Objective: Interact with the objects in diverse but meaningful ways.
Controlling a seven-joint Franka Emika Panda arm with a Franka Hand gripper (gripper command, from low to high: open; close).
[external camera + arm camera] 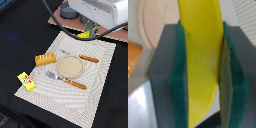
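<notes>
The wrist view shows the tool [203, 65] clamped on the banana [203, 55], mostly hidden in the exterior view.

- A black table [17, 30] fills most of the scene.
- A pale striped placemat [95, 87] lies across its middle.
- A pinkish placemat lies at the far edge.

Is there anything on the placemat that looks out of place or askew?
Mostly tidy. Only the yellow block and the bread stand out: they sit partly over the placemat's edge. The gripper holds the banana above the setting.
</notes>
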